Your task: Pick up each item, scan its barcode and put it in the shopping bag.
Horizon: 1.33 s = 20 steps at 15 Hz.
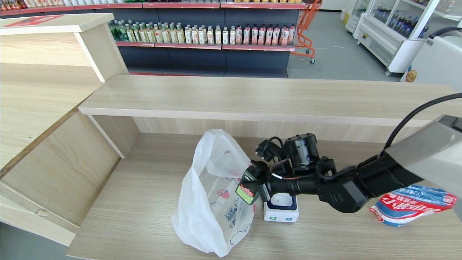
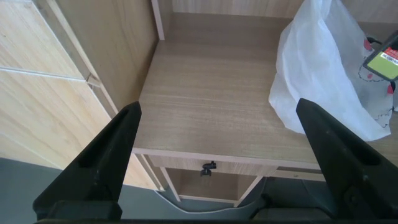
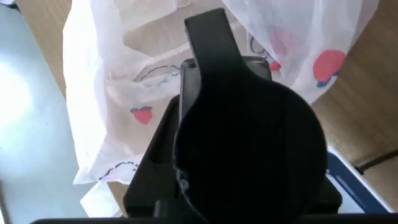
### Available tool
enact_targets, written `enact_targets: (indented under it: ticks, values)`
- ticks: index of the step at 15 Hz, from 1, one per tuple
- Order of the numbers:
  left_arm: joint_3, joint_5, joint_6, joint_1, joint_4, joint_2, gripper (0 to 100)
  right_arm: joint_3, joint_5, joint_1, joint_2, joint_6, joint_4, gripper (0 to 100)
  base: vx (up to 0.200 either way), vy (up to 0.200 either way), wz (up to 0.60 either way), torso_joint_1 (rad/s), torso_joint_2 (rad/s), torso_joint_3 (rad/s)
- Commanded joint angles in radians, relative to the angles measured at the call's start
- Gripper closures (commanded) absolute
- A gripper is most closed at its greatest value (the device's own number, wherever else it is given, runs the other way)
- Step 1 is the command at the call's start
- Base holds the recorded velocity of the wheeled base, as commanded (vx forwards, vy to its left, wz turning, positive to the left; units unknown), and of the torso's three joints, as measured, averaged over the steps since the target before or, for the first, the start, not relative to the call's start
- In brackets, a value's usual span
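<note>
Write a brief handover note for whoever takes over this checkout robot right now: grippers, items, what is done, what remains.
Left gripper: open, empty, in front of the counter's left part.
Right gripper: shut on a small green-edged pack, held at the shopping bag, beside the white scanner.
Snack pouch: lying on the counter, far right.
Done: pack picked up; whether it was scanned cannot be told.
Left: bag the pack, then pick up, scan and bag the pouch.

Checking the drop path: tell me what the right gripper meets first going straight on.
Probably the white shopping bag, just past the green-and-red item the right gripper holds; depth is unclear.
</note>
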Motion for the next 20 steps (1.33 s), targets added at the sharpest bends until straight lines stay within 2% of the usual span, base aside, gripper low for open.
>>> enact_targets:
  ticks: [1, 7, 8, 10, 13, 16, 20]
  values:
    - [0.0, 0.0, 0.0, 0.0, 0.0, 0.002, 0, -0.067, 0.0, 0.011, 0.09, -0.03, -0.002, 100, 0.0, 0.0, 0.0, 0.0, 0.0, 0.0]
    - [0.0, 0.0, 0.0, 0.001, 0.0, 0.002, 0, -0.158, 0.0, 0.014, 0.184, -0.182, -0.01, 100, 0.0, 0.0, 0.0, 0.0, 0.0, 0.0]
    - [0.0, 0.0, 0.0, 0.0, 0.0, 0.002, 0, -0.159, 0.006, 0.017, 0.187, -0.177, -0.024, 0, 0.0, 0.0, 0.0, 0.0, 0.0, 0.0]
    - [0.0, 0.0, 0.0, 0.0, 0.0, 0.002, 0, -0.155, 0.009, 0.015, 0.179, -0.125, -0.022, 0, 0.0, 0.0, 0.0, 0.0, 0.0, 0.0]
    - [0.0, 0.0, 0.0, 0.0, 0.0, 0.002, 0, -0.152, 0.014, 0.014, 0.124, 0.177, -0.022, 0, 0.0, 0.0, 0.0, 0.0, 0.0, 0.0]
    - [0.0, 0.0, 0.0, 0.0, 0.0, 0.002, 0, -0.127, 0.014, -0.02, 0.069, 0.372, -0.008, 0, 0.0, 0.0, 0.0, 0.0, 0.0, 0.0]
    - [0.0, 0.0, 0.0, 0.0, 0.0, 0.002, 0, 0.018, 0.052, -0.086, -0.091, 0.573, 0.055, 0, 0.0, 0.0, 0.0, 0.0, 0.0, 0.0]
